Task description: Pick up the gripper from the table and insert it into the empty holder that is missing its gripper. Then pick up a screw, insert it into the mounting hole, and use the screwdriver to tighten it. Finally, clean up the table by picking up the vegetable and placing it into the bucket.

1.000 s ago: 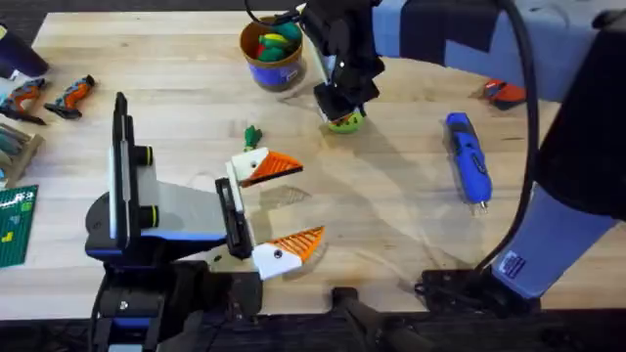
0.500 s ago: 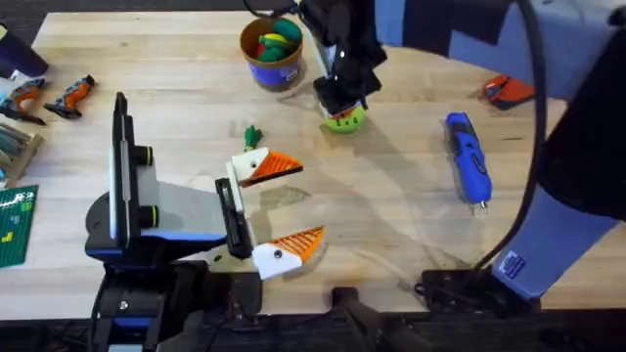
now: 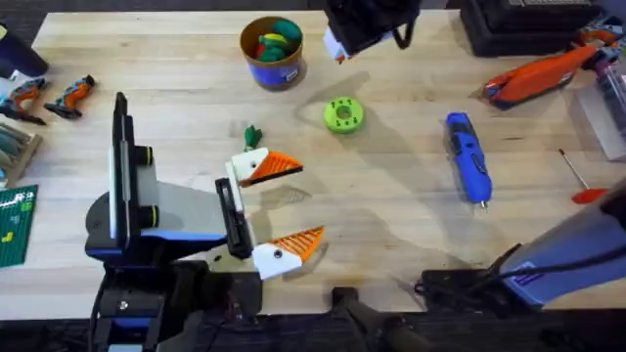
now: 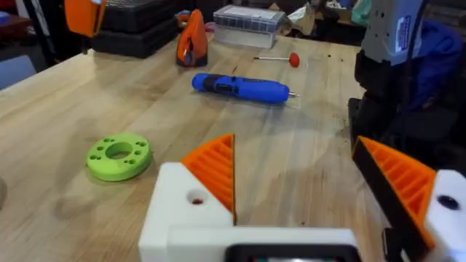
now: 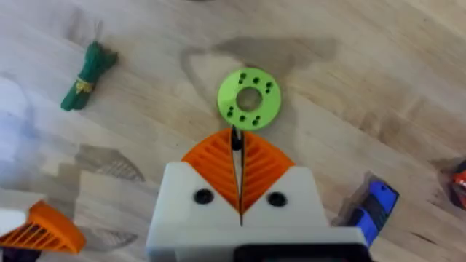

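- My right claw [image 5: 239, 145] is pressed shut, the 2 orange pads meeting on a small dark piece that I take for the screw [image 5: 235, 140]; I cannot be sure of it.
- It hangs high over the far side of the table, near the bucket [image 3: 272, 54], with the green disc [image 5: 249, 99] on the table under it.
- The left claw [image 3: 311, 200] rests wide open and holds nothing. Both its white holders [image 3: 266, 259] carry an orange gripper [image 3: 298, 242].
- The relation that matters: the mounting hole [image 4: 196, 198] lies from my right claw toward the near-left, across the middle. The left claw's fingers point with their long axis to the right side of the table.
- Each holder shows 1 dark hole; I cannot tell which is empty.
- The right arm is the one that must travel, I judge; the screwdriver [image 3: 468, 156] lies on its side of the table.
- The vegetable [image 3: 252, 135] lies just beyond the left claw's far finger, not in the bucket.
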You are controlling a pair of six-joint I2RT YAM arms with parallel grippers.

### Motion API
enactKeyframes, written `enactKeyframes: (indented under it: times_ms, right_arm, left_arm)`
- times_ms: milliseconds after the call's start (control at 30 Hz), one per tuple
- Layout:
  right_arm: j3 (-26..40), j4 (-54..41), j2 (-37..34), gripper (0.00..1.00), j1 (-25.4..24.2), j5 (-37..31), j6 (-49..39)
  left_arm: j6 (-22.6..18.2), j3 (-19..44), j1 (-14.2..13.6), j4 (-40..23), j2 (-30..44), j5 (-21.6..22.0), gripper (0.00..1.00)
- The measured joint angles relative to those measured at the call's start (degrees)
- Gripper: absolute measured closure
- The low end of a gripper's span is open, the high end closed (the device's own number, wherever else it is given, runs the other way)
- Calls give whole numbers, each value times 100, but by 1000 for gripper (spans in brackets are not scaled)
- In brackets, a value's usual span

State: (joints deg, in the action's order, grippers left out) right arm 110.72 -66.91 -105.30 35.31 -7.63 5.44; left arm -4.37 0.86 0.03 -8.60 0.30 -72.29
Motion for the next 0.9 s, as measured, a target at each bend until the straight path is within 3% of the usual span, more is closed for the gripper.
enactKeyframes:
  times_ms: [267,900]
  right_arm:
    - [2,-282,238,995,261,224,-36]
    - [2,-491,645,995,1731,594,-469]
  left_arm:
    - [-1,0,0,0,-1,0,15]
    - [1,0,0,0,-1,0,15]
